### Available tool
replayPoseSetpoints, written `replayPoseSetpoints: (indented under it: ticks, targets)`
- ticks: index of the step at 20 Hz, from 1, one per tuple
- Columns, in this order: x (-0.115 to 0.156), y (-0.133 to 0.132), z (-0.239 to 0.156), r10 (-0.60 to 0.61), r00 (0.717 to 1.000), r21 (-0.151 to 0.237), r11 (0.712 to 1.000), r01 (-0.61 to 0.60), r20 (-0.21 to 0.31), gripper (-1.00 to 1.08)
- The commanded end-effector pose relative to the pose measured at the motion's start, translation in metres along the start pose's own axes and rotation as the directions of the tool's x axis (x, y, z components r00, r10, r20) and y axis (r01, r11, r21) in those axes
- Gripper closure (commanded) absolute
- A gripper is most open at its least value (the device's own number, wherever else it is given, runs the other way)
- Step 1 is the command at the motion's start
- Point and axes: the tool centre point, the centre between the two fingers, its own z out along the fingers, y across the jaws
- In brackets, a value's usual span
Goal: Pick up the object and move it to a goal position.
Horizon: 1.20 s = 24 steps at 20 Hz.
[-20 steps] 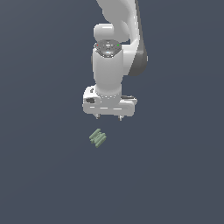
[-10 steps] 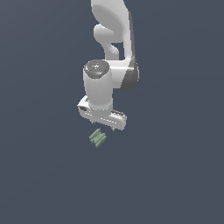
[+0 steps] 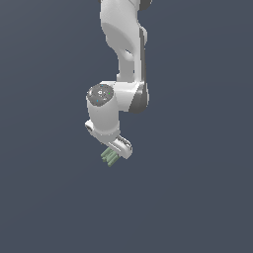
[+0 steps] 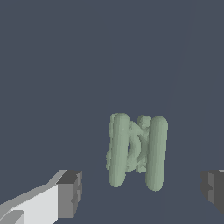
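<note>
The object (image 3: 109, 157) is a small pale sage-green piece of short parallel bars lying on the dark grey floor. In the exterior view the white gripper (image 3: 112, 148) hangs right over it and covers its upper part. In the wrist view the object (image 4: 136, 151) lies between the two dark fingertips (image 4: 70, 193), apart from both. The gripper (image 4: 142, 192) is open and empty, its jaws spread wider than the object.
A plain dark grey floor (image 3: 197, 197) surrounds the object. The white arm (image 3: 123, 44) rises from the gripper toward the top of the exterior view. No other objects show.
The gripper has come down and shifted toward the exterior view's left, from well above the object to right over it. The wrist has turned. The object has not moved.
</note>
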Motion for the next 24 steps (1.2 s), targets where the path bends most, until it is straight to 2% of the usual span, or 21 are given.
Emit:
replayPoseSetpoints:
  ticks: [1, 12, 24]
  targets:
    - [0.003, 0.003, 0.006, 0.042, 0.999, -0.001, 0.999, -0.042, 0.000, -0.92]
    - [0.006, 0.006, 0.016, 0.081, 0.997, -0.004, 0.997, -0.081, 0.002, -0.92]
    - [0.006, 0.007, 0.063, 0.086, 0.996, -0.004, 0.996, -0.086, 0.001, -0.92]
